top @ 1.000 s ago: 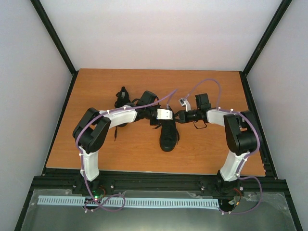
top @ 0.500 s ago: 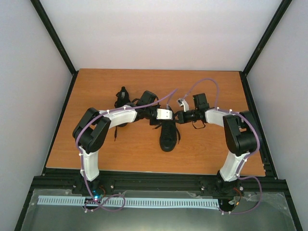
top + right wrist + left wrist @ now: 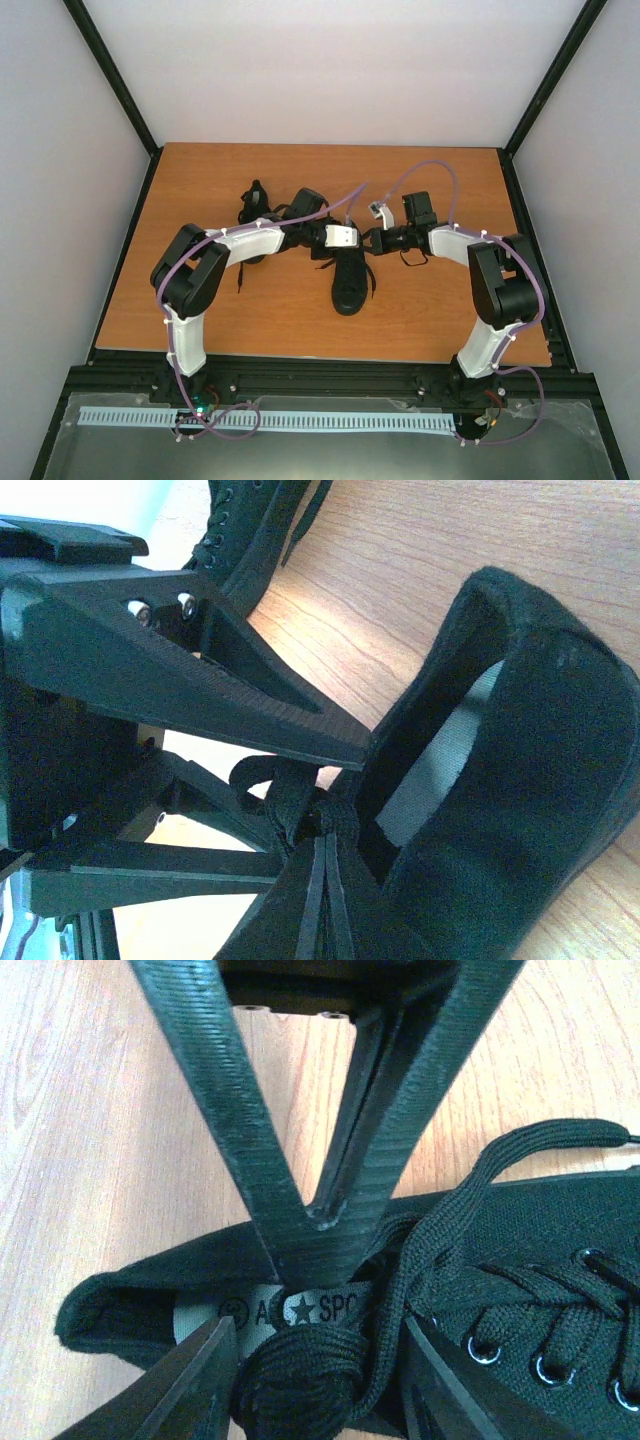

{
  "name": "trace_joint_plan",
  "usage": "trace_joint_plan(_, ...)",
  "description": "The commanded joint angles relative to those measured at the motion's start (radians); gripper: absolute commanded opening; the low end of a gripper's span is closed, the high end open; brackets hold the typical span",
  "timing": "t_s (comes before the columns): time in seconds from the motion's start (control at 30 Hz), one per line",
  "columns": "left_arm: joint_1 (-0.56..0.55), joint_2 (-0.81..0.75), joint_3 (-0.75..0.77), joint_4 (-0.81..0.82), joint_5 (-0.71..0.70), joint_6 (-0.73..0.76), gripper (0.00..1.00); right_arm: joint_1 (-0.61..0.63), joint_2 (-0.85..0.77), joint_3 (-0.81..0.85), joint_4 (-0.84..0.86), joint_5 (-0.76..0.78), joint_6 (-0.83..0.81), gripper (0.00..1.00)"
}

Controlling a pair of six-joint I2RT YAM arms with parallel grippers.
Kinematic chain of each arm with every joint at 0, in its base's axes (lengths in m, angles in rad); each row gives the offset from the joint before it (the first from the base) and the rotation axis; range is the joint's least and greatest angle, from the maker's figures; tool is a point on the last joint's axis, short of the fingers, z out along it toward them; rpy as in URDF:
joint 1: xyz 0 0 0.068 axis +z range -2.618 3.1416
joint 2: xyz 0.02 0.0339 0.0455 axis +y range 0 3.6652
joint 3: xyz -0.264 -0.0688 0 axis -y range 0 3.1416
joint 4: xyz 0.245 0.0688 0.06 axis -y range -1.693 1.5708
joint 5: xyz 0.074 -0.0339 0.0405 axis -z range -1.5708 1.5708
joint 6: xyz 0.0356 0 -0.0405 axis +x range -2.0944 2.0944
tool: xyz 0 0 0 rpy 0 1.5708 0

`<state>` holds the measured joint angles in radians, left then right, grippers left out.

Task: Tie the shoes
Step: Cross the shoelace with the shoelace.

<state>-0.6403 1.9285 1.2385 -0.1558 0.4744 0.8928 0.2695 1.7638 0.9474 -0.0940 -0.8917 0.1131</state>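
Observation:
One black shoe lies mid-table with its toe toward the arms. Its heel opening shows in the left wrist view and in the right wrist view. The second shoe lies behind the left arm and also shows in the right wrist view. Both grippers meet over the first shoe's heel end. My left gripper is half open, with a bunched loop of black lace between its fingers. My right gripper is shut with its tips at the lace knot.
The wooden table is ringed by a black frame and white walls. Loose lace ends trail on the wood beside the shoes. A lace strand runs off to the right over the shoe's eyelets.
The right arm has shifted slightly, its elbow swinging a little outward. The left arm and both shoes have stayed put.

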Motion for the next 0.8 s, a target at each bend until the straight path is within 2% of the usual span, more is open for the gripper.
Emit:
trace_joint_plan(0.0, 0.001, -0.037, 0.012, 0.019, 0.022, -0.047, 0.49, 0.008, -0.024, 0.007, -0.009, -0.022, -0.022, 0.03)
trace_joint_plan(0.13, 0.001, -0.052, 0.013, 0.009, 0.041, -0.042, 0.56, 0.007, -0.026, 0.006, -0.022, -0.022, -0.032, 0.03)
trace_joint_plan(0.3, 0.002, -0.086, -0.004, -0.066, 0.130, 0.106, 0.74, 0.008, -0.029, 0.007, -0.024, -0.024, -0.033, 0.03)
trace_joint_plan(0.43, 0.005, -0.091, 0.009, -0.064, 0.150, 0.116, 0.81, 0.008, -0.030, 0.004, -0.024, -0.025, -0.033, 0.03)
trace_joint_plan(0.53, 0.006, -0.083, 0.027, -0.068, 0.174, 0.093, 0.90, 0.007, -0.034, 0.001, -0.023, -0.026, -0.033, 0.03)
trace_joint_plan(0.6, 0.006, -0.056, 0.050, -0.068, 0.163, 0.047, 0.87, 0.008, -0.038, -0.001, -0.024, -0.024, -0.033, 0.03)
trace_joint_plan(0.67, 0.005, -0.029, 0.067, -0.064, 0.126, 0.019, 0.77, 0.007, -0.045, -0.004, -0.026, -0.020, -0.033, 0.03)
trace_joint_plan(0.77, 0.006, -0.014, 0.062, -0.041, 0.073, 0.019, 0.73, 0.008, -0.061, -0.011, -0.027, -0.021, -0.033, 0.03)
